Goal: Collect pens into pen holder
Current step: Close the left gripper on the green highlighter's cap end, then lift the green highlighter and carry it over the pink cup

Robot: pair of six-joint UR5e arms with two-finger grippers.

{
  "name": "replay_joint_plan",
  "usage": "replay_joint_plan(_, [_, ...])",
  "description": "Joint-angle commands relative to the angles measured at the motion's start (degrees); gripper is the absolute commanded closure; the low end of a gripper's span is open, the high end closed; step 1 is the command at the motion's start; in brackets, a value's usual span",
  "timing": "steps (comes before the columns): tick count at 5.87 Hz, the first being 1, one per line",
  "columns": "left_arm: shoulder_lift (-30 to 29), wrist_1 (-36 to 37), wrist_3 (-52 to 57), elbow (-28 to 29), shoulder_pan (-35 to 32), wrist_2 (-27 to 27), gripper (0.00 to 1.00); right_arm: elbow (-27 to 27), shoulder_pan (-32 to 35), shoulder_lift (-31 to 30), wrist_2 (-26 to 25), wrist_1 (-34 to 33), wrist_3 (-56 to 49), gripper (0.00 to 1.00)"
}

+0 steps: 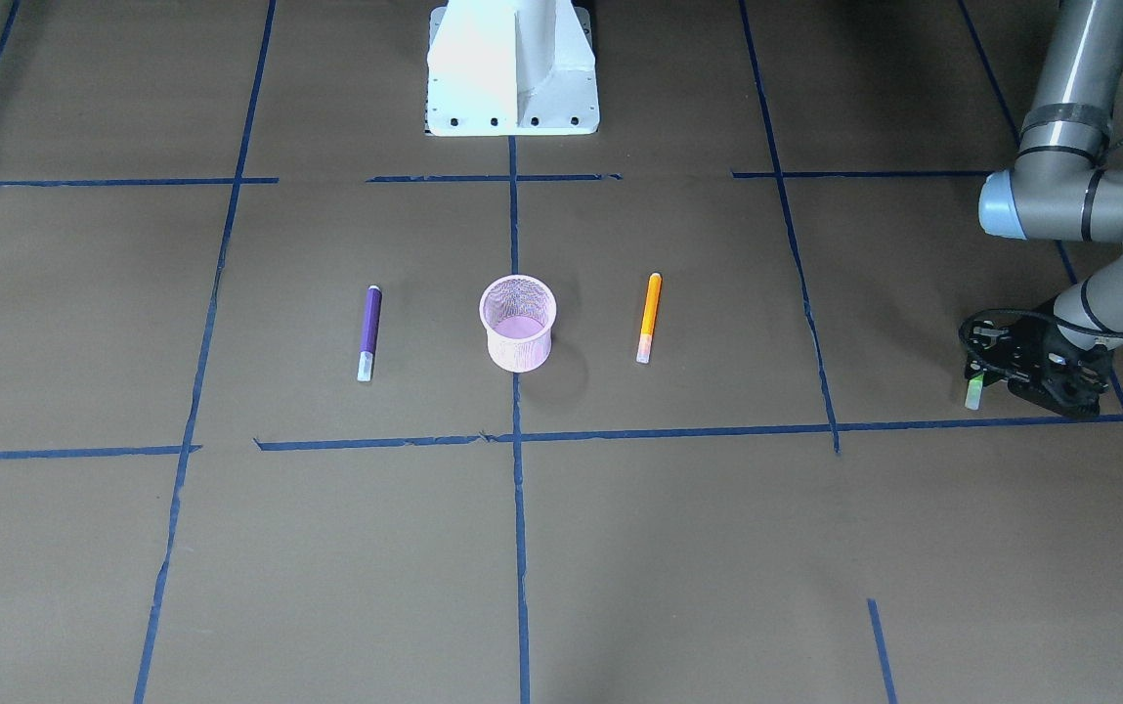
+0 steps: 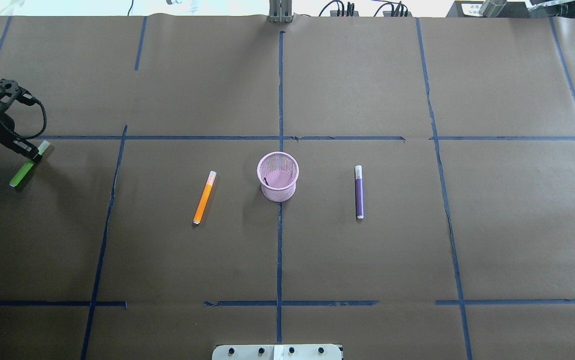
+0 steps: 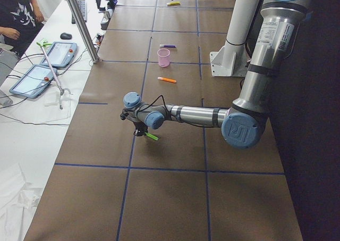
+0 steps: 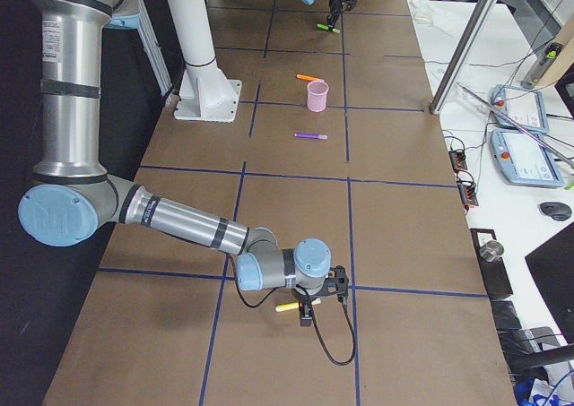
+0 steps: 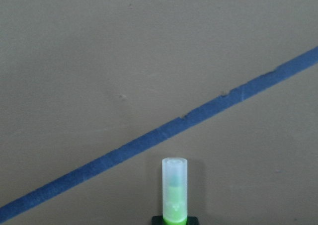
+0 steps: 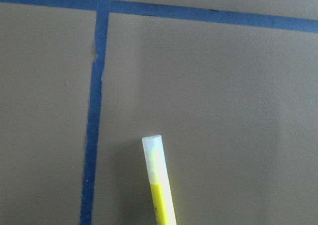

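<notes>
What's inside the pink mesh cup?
Nothing shows inside the small round pink wire-mesh cup but its own bare pink floor. Its near wall covers part of that floor's edge.

Matt brown paper (image 2: 367,250) — wire-mesh pen holder (image 2: 278,192), smooth plastic pens (image 2: 203,197)

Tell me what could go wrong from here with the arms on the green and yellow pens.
1. The left gripper seems to pinch the green pen near its cap, so the long tail could swing or slip.
2. The right gripper is at the yellow pen; both arms heading for the one pen holder might clash there.
</notes>
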Motion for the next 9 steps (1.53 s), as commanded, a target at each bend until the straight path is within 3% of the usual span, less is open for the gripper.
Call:
replay_joint_plan(1, [-0.19, 1.01, 0.0, 0.0, -1.13, -3.54, 0.96, -0.26, 0.0, -0.17, 0.25, 0.09, -0.3, 0.0])
replay_joint_plan(4, [-0.71, 8.81, 0.0, -5.51, -1.84, -3.56, 0.98, -1.66, -0.61, -0.53, 0.26, 0.35, -0.48, 0.0])
replay_joint_plan(5, [-0.98, 13.2, 0.09, -9.02, -1.84, -3.65, 0.98, -4.72, -1.14, -0.53, 0.17, 4.53, -0.39, 0.0])
replay_joint_plan(7, [-6.3, 27.31, 0.0, -15.44, -1.84, -3.56, 0.98, -6.42, -2.54, -0.44, 0.26, 7.38, 1.1, 0.0])
replay_joint_plan(9, [-12.19, 35.8, -0.17, -18.71, -1.67, -3.48, 0.98, -5.98, -2.99, 0.09, 0.34, 7.47, 2.34, 0.0])
